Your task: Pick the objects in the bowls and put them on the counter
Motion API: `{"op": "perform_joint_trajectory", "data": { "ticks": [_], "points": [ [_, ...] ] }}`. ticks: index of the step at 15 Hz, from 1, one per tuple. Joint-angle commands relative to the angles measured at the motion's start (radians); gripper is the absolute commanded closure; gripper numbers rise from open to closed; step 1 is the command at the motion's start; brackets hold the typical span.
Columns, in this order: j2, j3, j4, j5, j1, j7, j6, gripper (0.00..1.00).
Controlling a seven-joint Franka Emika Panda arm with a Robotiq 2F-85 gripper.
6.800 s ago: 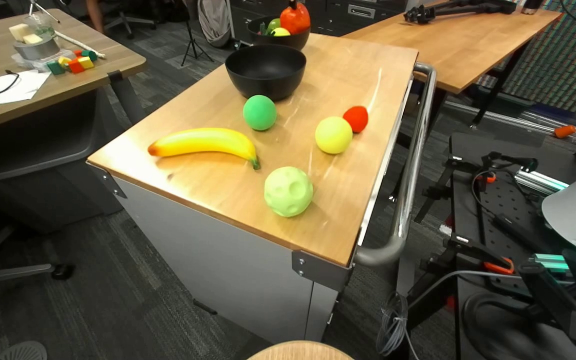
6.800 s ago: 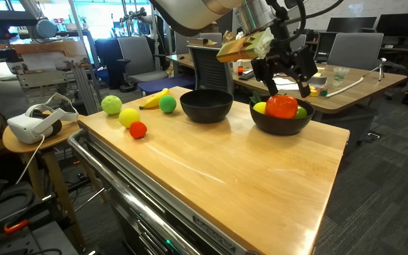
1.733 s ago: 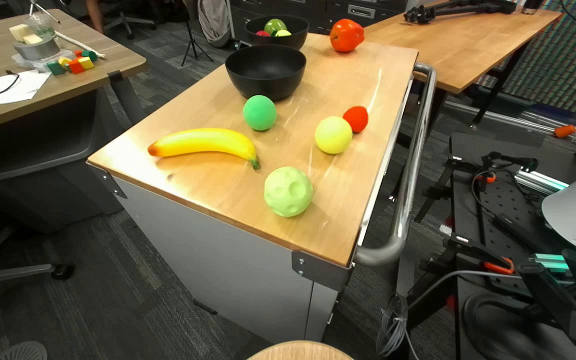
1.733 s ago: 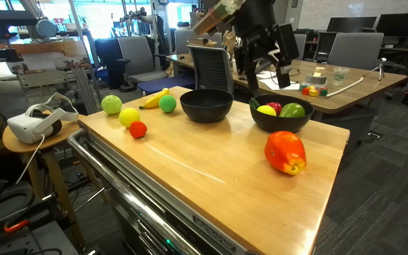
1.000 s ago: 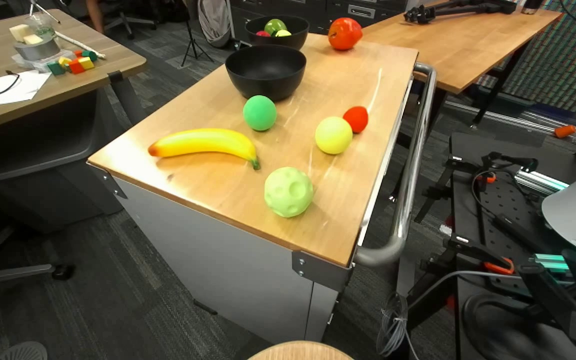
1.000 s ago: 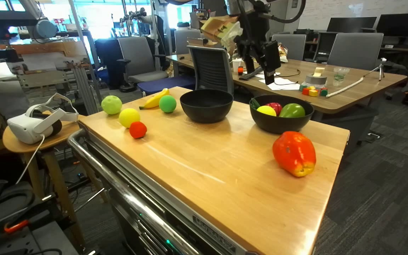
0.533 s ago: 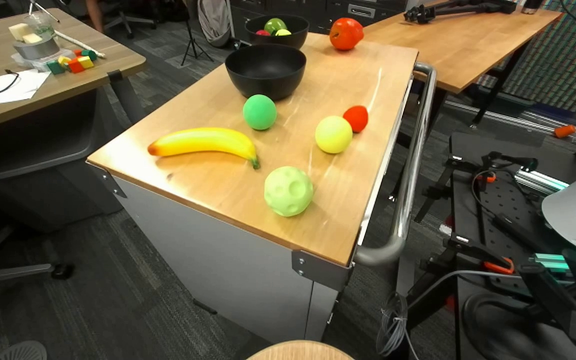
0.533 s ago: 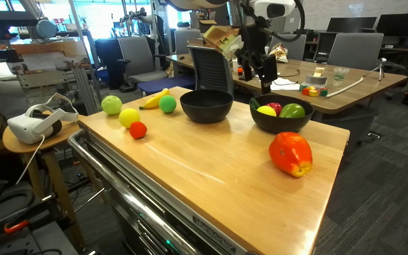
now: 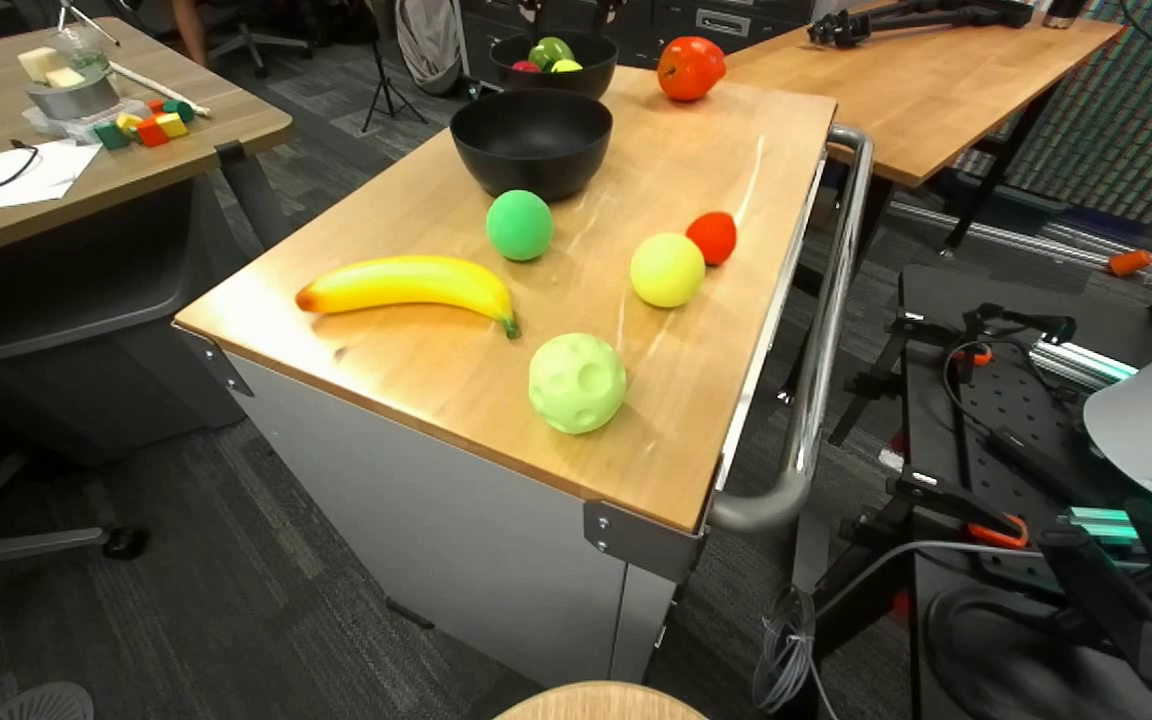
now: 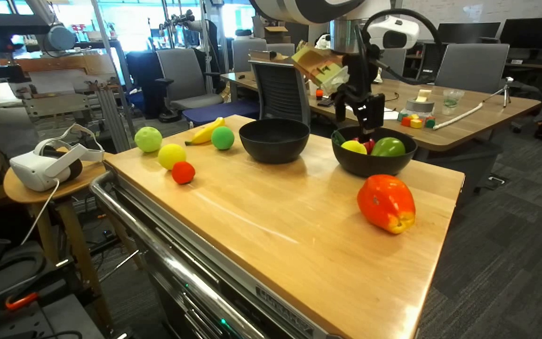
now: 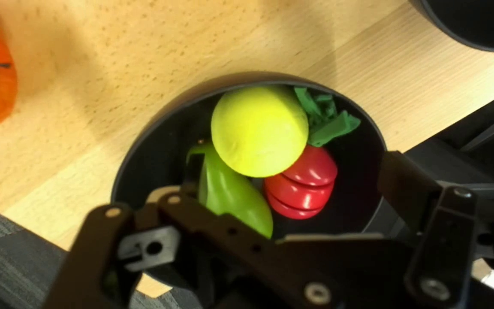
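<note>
The orange-red fruit has been moved from its bowl onto the worktop, near a short edge, and the gripper lowered.

On the surface I count two bowls, one banana, three balls, one small red fruit and one big orange-red fruit. Inside one bowl I count also one yellow fruit, one green fruit, one leafy thing and a grooved red thing; whether this is one piece or more, I cannot tell.
</note>
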Motion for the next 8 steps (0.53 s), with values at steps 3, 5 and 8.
{"op": "perform_joint_trajectory", "data": {
  "ticks": [3,5,8],
  "points": [
    [0.097,0.027,0.144,0.059,-0.053,-0.034,-0.135,0.08],
    [0.122,0.027,0.175,0.064,-0.058,-0.028,-0.159,0.18],
    [0.156,0.026,0.217,0.063,-0.062,-0.018,-0.181,0.37]
  ]
}}
